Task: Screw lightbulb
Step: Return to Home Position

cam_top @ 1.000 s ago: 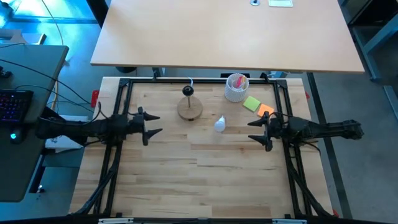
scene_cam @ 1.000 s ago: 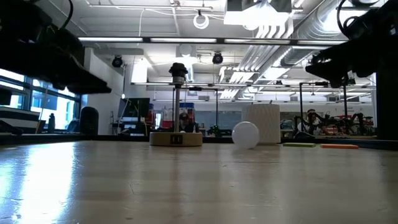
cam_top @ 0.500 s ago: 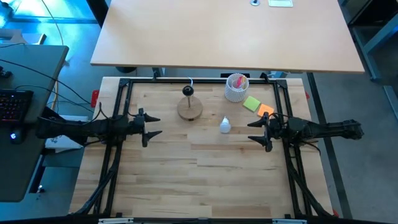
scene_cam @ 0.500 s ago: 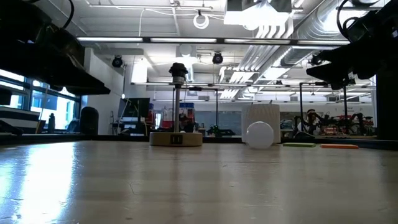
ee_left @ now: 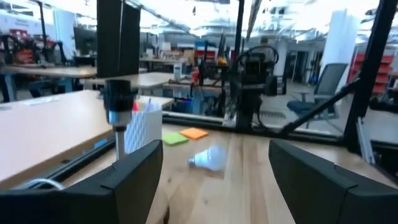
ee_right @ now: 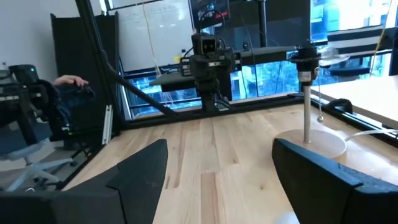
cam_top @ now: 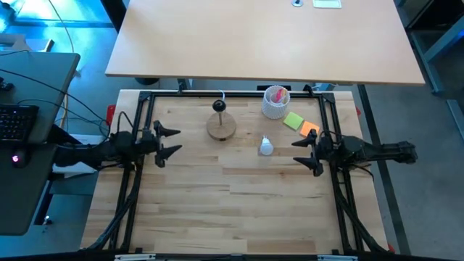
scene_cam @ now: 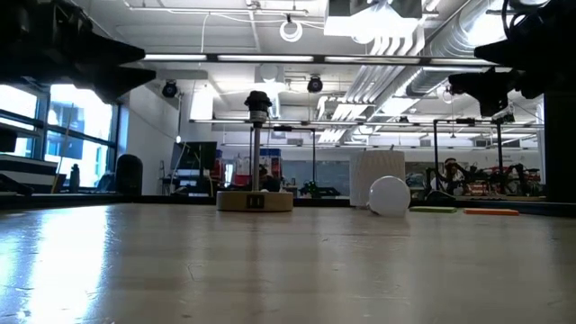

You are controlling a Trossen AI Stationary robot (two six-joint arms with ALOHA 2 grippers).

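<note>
White lightbulb (cam_top: 266, 147) lies between wooden stand (cam_top: 222, 127) and orange note (cam_top: 309, 130)

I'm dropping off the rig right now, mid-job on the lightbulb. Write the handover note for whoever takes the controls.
Left gripper: open, empty, at the left side of the table.
Right gripper: open, empty, at the right side.
Lightbulb: lying on its side on the table, between the wooden stand and the right gripper, touching neither.
Socket on the stand: empty.
Done: nothing to keep; the bulb is not screwed in.
Left: pick up the bulb, probably with the nearer right gripper, seat it in the socket and screw it in.
</note>
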